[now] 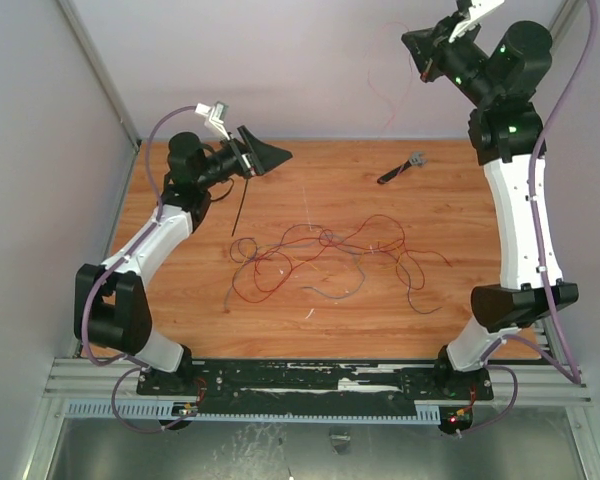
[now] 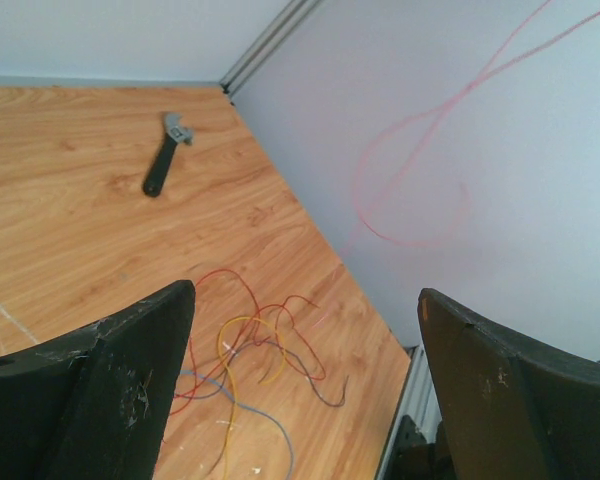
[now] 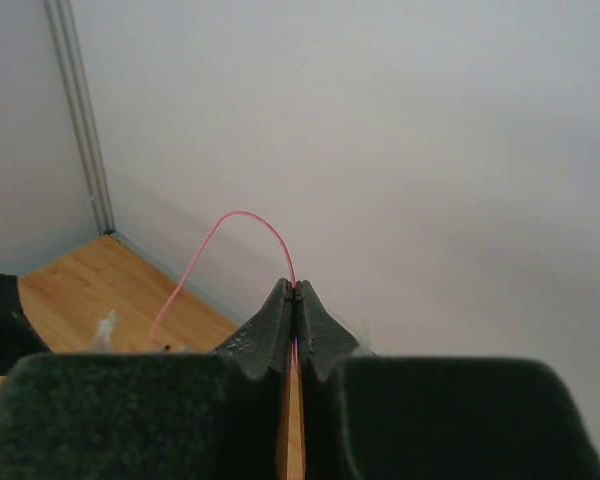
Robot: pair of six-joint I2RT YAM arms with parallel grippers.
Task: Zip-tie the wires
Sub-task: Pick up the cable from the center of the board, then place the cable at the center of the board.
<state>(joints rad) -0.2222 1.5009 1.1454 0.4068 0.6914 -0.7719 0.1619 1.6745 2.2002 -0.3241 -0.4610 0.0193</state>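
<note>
Within right claw, red wire

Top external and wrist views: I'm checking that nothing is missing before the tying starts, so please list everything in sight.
wires: one loose tangle, mostly red with dark and grey strands, mid-table
lifted wire: one, red, pinched in the right gripper, looping in front of the far wall
zip tie: one, black, by the left gripper, far left of the table
tool: one, black with grey head, far right of the table
table: one, wood-grain
left gripper: one, black, open, empty
right gripper: one, black, shut on the lifted wire, raised far right
</note>
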